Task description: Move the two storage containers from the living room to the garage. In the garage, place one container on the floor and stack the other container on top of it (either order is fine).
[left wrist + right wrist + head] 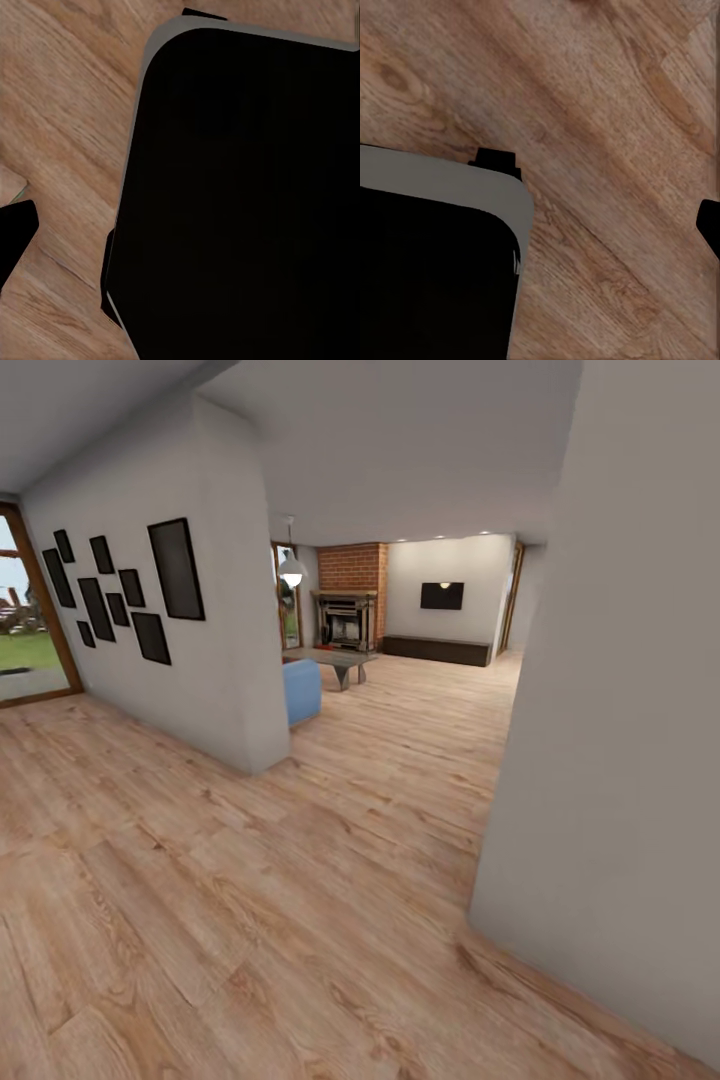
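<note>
We could not tell how either pincer stood; both wrist cameras looked down on wood-plank floor (pixel 607 150) past a dark rounded body (pixel 247 202), apparently our own base. Only the head camera showed the living room, beyond the white partition wall (pixel 200 660): fireplace (pixel 346 620), blue sofa (pixel 302 691). We judged ourselves on approach, containers unseen; next, drive past that wall.

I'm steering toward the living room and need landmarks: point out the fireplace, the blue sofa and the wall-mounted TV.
fireplace (pixel 346 622), head view, on its dark front below the brick.
blue sofa (pixel 302 691), head view, on the end showing past the wall corner.
TV (pixel 441 595), head view, on the screen's middle.
</note>
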### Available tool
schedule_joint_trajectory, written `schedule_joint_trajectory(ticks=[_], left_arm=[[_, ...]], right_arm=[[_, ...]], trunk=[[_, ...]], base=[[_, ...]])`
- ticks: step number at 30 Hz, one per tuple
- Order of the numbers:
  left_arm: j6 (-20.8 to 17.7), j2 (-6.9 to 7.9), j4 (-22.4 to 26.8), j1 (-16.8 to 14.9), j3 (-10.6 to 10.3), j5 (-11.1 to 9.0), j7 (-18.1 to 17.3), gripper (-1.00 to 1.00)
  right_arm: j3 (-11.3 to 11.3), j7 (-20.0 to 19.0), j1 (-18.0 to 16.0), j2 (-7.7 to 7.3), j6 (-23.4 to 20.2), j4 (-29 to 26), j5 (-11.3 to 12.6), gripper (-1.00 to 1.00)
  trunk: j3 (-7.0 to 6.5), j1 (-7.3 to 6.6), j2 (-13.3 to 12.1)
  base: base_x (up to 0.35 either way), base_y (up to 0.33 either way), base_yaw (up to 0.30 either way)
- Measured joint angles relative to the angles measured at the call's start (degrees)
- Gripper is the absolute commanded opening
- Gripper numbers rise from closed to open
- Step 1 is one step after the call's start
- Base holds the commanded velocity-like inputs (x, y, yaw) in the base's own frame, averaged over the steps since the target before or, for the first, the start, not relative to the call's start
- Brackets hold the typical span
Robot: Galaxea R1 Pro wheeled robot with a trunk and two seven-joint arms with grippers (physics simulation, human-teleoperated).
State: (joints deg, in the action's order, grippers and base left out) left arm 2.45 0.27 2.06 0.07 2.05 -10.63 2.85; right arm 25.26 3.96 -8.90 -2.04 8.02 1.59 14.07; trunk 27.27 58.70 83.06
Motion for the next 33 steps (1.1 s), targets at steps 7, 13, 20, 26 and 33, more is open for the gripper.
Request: schedule_joint_trajectory(ticks=[7,13,20,26,33], left_arm=[[0.00,0.00,0.00,0.01,0.00,0.00,0.00,1.00],[0.00,0.00,0.00,0.01,-0.01,0.00,0.00,1.00],[0.00,0.14,0.05,0.01,0.05,-0.32,0.00,1.00],[-0.05,0.17,0.08,0.01,-0.08,-5.69,-0.05,1.00],[-0.10,0.18,0.06,0.01,-0.10,-6.33,-0.06,1.00]], right_arm=[[0.01,-0.11,0.00,0.07,-0.08,0.05,-2.17,1.00],[0.00,-0.11,0.00,0.19,-0.12,0.08,-3.54,1.00],[0.00,-0.09,0.00,0.08,-0.11,0.08,-3.71,1.00],[0.09,-0.12,0.00,0.00,-0.28,0.08,-5.99,1.00],[0.08,-0.14,0.00,0.36,-0.56,0.08,-11.14,1.00]], trunk=[[0.00,0.00,0.00],[0.00,0.00,0.00],[0.00,0.00,0.00],[0.00,0.00,0.00],[0.00,0.00,0.00]], base=[[0.322,0.000,0.000],[0.322,0.000,0.000],[0.322,0.000,0.000],[0.322,0.000,0.000],[0.322,0.000,0.000]])
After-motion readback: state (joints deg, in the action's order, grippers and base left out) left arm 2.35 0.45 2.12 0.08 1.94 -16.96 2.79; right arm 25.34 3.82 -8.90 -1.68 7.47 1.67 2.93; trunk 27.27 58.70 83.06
